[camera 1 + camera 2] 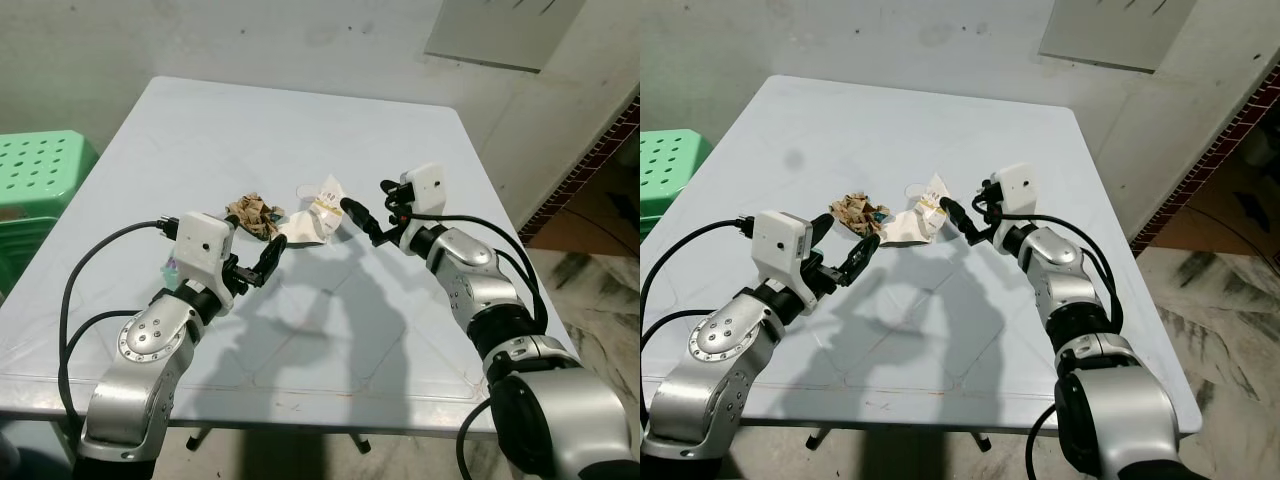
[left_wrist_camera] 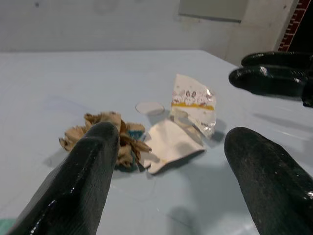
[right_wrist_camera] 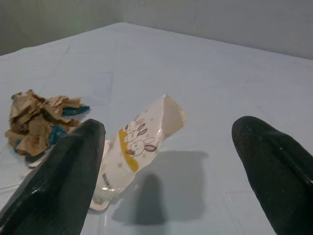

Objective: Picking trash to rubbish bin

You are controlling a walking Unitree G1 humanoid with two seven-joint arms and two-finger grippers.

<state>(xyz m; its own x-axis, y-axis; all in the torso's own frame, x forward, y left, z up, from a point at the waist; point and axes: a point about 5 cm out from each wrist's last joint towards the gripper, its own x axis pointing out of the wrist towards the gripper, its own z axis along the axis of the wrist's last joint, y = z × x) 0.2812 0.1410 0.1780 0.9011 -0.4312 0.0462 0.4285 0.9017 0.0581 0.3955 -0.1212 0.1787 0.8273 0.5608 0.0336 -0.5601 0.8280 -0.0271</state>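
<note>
Left eye view: on the pale table [image 1: 300, 130] lie a crumpled brown wrapper [image 1: 254, 214] and a white packet [image 1: 322, 210] — side by side. Left gripper [image 1: 262, 252] and right gripper [image 1: 372, 206] flank them, fingers spread — holding nothing.

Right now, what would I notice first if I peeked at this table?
Two bits of trash in the middle of the pale blue table: a crumpled brown paper wad and, beside it, a white bunny wrapper. The left gripper and right gripper hover open on either side of them.
</note>
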